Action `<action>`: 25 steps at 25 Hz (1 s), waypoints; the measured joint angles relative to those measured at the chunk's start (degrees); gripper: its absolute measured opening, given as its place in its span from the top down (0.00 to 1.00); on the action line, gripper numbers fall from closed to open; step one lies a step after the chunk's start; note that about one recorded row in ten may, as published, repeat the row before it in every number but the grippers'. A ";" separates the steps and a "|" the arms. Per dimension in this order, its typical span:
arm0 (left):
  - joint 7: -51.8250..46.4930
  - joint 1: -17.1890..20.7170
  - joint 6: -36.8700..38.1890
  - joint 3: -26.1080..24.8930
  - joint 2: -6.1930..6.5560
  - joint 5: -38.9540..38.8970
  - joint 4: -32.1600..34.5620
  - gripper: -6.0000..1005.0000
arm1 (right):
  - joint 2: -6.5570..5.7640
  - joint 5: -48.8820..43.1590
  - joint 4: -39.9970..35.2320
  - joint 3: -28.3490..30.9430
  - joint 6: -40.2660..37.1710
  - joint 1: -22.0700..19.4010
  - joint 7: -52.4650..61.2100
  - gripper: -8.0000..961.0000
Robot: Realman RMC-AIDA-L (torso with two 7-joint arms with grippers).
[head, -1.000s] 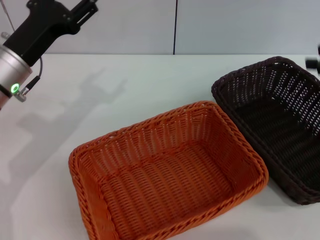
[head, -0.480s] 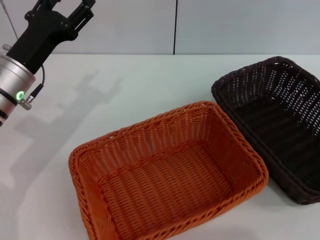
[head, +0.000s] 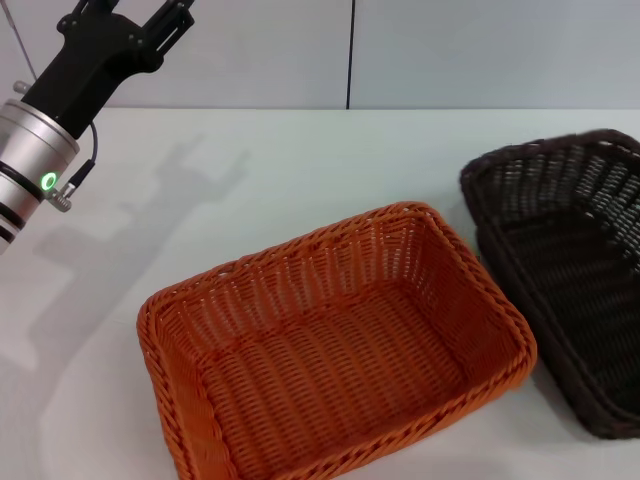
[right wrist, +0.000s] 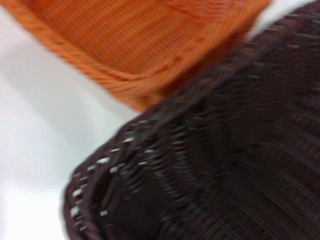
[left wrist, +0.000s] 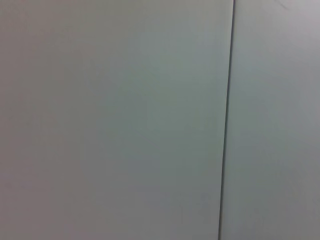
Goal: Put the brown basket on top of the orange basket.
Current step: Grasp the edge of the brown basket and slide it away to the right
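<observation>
The orange basket [head: 214,276] stands on the white table, in the middle near the front. The brown basket [head: 560,290] lies to its right, partly cut off by the right edge of the head view, its near-left corner close to the orange basket's right end. The right wrist view shows the brown basket's rim and inside [right wrist: 225,165] very close, with the orange basket's corner [right wrist: 130,45] beyond it. My right gripper does not show in any view. My left gripper [head: 130,8] is raised at the far left, open and empty, far from both baskets.
The white table [head: 300,160] runs back to a grey wall with a dark vertical seam [head: 351,50]. The left wrist view shows only that wall and seam [left wrist: 227,120]. The left arm [head: 40,150] hangs over the table's far left.
The brown basket has shifted to the right and turned, its left end now farther from the orange basket. The left arm has swung slightly downward. The orange basket has not moved.
</observation>
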 joint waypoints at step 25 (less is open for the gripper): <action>0.98 -1.78 -3.75 -0.43 0.18 -3.14 -0.16 0.20 | 7.57 -0.73 -5.55 -15.97 -17.21 -1.96 -2.88 0.42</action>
